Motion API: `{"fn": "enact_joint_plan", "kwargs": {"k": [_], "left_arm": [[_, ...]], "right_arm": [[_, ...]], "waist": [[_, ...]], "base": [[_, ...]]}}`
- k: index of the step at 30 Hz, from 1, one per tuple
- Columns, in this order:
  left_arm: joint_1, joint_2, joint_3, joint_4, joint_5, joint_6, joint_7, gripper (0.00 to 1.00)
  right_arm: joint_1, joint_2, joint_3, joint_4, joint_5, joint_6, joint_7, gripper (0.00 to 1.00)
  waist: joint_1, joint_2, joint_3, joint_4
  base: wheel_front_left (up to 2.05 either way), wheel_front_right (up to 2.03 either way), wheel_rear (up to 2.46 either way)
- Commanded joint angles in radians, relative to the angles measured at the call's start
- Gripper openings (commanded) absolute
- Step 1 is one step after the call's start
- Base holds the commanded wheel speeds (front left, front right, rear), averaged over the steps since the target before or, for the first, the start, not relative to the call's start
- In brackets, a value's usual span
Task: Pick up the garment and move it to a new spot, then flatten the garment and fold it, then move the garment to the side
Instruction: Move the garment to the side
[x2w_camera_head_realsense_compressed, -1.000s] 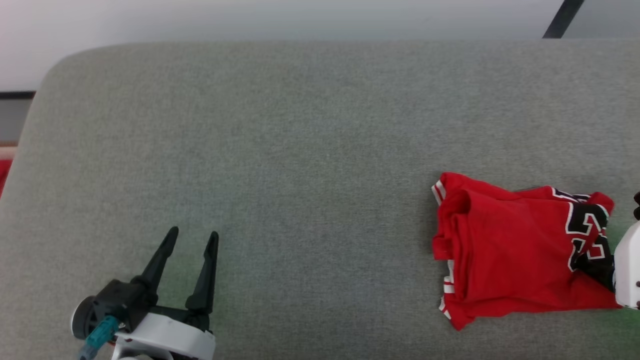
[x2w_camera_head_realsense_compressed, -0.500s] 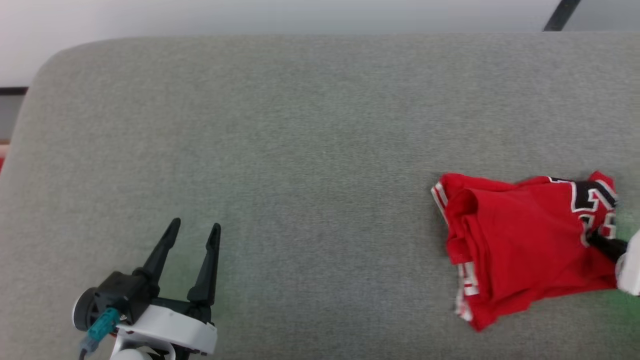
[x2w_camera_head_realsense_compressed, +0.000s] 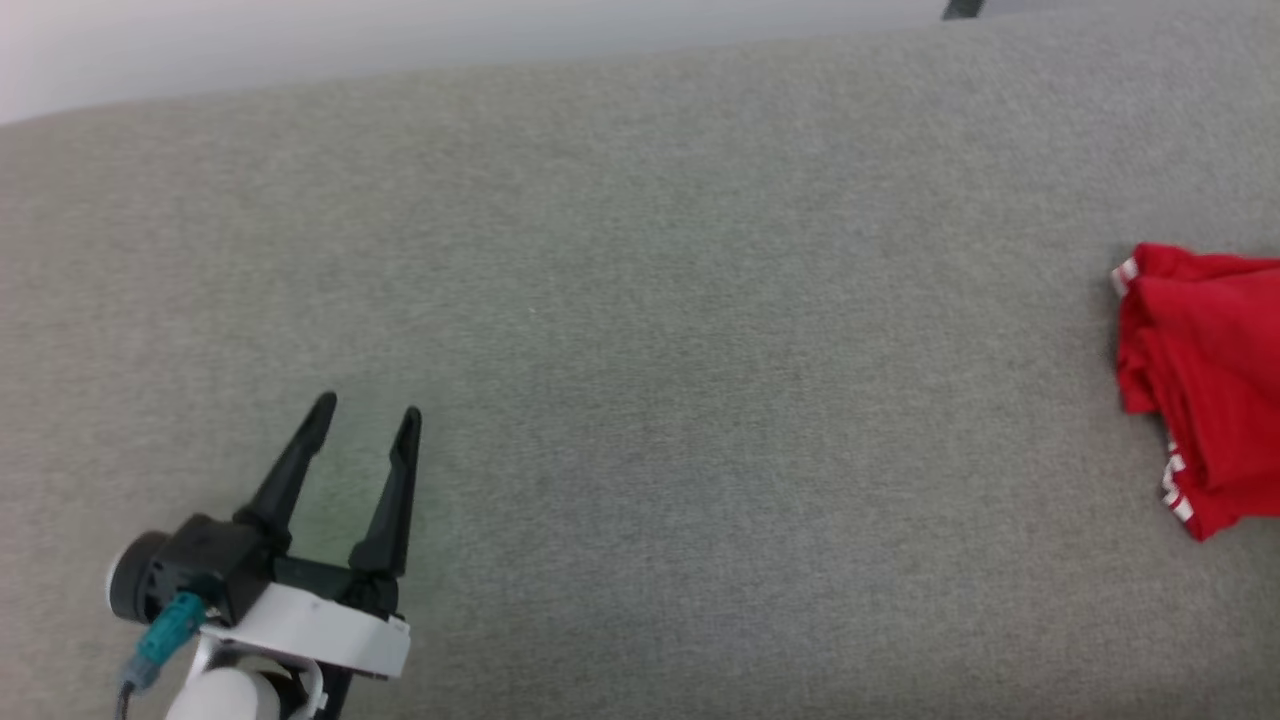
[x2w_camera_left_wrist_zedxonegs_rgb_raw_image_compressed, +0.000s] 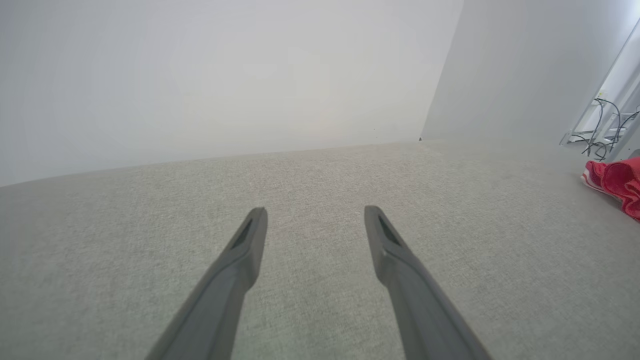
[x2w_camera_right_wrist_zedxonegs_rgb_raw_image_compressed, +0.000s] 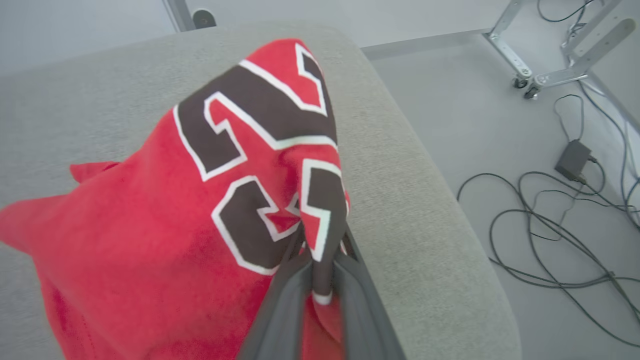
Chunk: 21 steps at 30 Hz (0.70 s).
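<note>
Camera panned right since earlier frame; right gripper (x2w_camera_right_wrist_zedxonegs_rgb_raw_image_compressed: 322, 242) clamped meanwhile on numbered fold of red jersey (x2w_camera_head_realsense_compressed: 1205, 390). Jersey at right frame edge on grey cushion (x2w_camera_head_realsense_compressed: 640, 300). Left gripper (x2w_camera_head_realsense_compressed: 366, 408) spread wide, empty, lower left.

Garment (x2w_camera_head_realsense_compressed: 1200, 390) on the right end of the surface (x2w_camera_head_realsense_compressed: 640, 250), left end effector (x2w_camera_head_realsense_compressed: 368, 408) well apart over its left.

One garment (x2w_camera_head_realsense_compressed: 1205, 380), two pincers (x2w_camera_head_realsense_compressed: 366, 415) (x2w_camera_right_wrist_zedxonegs_rgb_raw_image_compressed: 322, 235), one grey surface (x2w_camera_head_realsense_compressed: 640, 300)
</note>
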Motion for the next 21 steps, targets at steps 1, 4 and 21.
{"fn": "enact_joint_plan", "kwargs": {"k": [1, 4, 21], "left_arm": [[-0.017, 0.008, 0.0, -0.01, 0.003, -0.002, 0.001, 1.0], [-0.033, 0.02, -0.002, -0.028, 0.003, -0.002, 0.001, 1.0], [-0.09, 0.068, -0.019, -0.089, 0.003, -0.002, 0.005, 1.0]], "right_arm": [[-0.018, 0.0, -0.01, 0.018, -0.031, -0.002, -0.015, 0.0], [-0.054, 0.019, -0.016, 0.056, -0.084, -0.002, -0.04, 0.0], [-0.216, 0.116, -0.062, 0.312, -0.301, -0.002, -0.212, 0.0]], "waist": [[0.0, 0.0, 0.03, -0.033], [0.0, 0.0, 0.046, -0.047], [0.0, 0.0, 0.124, -0.076]], "base": [[0.0, 0.0, 0.0], [0.0, 0.0, 0.0], [0.0, 0.0, 0.0]]}}
